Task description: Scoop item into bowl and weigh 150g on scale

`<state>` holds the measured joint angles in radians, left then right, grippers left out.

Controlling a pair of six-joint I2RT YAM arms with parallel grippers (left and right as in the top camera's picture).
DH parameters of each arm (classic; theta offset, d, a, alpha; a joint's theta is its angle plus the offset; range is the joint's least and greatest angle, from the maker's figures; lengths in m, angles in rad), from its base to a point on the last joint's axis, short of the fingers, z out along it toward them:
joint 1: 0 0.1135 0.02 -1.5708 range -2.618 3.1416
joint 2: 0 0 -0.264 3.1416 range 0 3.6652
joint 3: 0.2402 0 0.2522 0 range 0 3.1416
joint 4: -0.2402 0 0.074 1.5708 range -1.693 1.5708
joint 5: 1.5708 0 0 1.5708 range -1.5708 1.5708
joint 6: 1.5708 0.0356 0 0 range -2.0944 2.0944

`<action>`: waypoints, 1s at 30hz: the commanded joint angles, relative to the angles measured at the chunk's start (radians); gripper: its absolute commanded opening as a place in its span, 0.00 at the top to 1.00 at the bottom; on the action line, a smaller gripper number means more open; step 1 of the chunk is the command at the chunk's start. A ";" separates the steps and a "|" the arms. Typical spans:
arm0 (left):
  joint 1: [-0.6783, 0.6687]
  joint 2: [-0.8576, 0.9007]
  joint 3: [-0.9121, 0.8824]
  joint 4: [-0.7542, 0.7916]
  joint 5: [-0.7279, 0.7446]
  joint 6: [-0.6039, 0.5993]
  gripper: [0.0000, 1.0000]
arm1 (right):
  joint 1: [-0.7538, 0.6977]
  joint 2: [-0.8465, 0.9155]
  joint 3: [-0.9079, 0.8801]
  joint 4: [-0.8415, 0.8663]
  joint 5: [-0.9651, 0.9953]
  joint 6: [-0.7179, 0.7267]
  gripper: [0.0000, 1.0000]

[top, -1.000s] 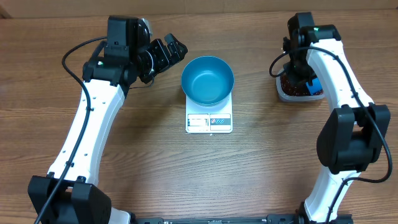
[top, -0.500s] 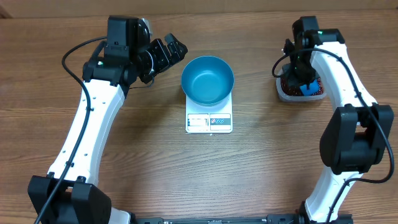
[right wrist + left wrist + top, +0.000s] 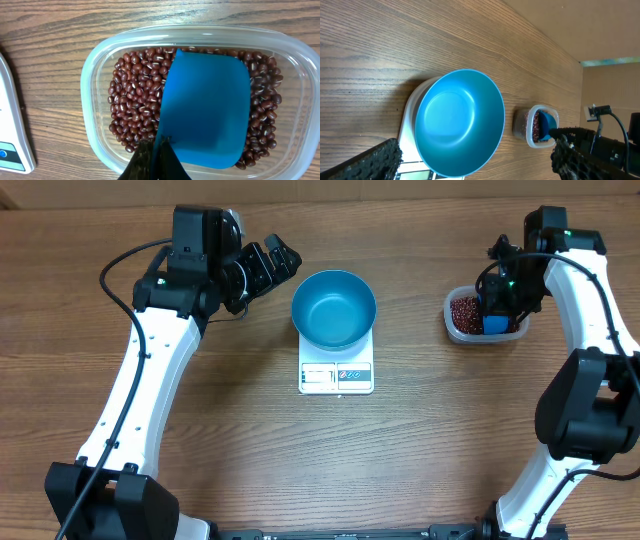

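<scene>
- scale (image 3: 336, 376) sits mid-table (image 3: 250, 460), display and buttons on the edge nearest the robot's base
- bowl (image 3: 334, 308) stands upright on the scale, wider than it and overhanging the far side; its inside shows only plain blue
- clear tub (image 3: 92, 100) is on the table to the right of the bowl, well apart from it
- beans (image 3: 135, 110) are in the tub, a loose layer across its floor
- blue scoop (image 3: 210, 110) is down in the tub, lying on the beans and covering most of the right half
- right gripper (image 3: 156, 152) is over the tub, fingers pressed together, pinching the scoop's edge
- left gripper (image 3: 268, 264) is farthest back, near the bowl's far-left rim but not touching it; fingers (image 3: 375, 160) spread wide, holding nothing
</scene>
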<state>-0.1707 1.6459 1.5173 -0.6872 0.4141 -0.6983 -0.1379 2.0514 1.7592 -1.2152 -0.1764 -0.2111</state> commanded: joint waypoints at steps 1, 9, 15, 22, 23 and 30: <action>-0.006 0.002 0.003 0.000 -0.006 0.026 0.00 | 0.011 0.038 -0.039 -0.008 -0.105 0.029 0.96; -0.006 0.002 0.003 0.000 -0.006 0.026 0.00 | -0.006 0.038 -0.039 -0.031 -0.229 0.028 0.96; -0.006 0.002 0.003 0.000 -0.006 0.026 0.00 | -0.033 0.038 -0.044 -0.030 -0.179 0.029 0.96; -0.006 0.002 0.003 0.000 -0.006 0.026 0.01 | -0.043 0.038 -0.090 0.008 -0.174 0.028 0.96; -0.006 0.002 0.003 0.000 -0.006 0.026 0.00 | -0.043 0.038 -0.099 0.022 -0.174 0.028 0.96; -0.006 0.002 0.003 0.000 -0.006 0.026 0.01 | -0.043 0.039 -0.124 0.048 -0.184 0.029 0.96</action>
<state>-0.1707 1.6459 1.5173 -0.6872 0.4141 -0.6983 -0.1917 2.0323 1.6920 -1.1667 -0.3397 -0.1875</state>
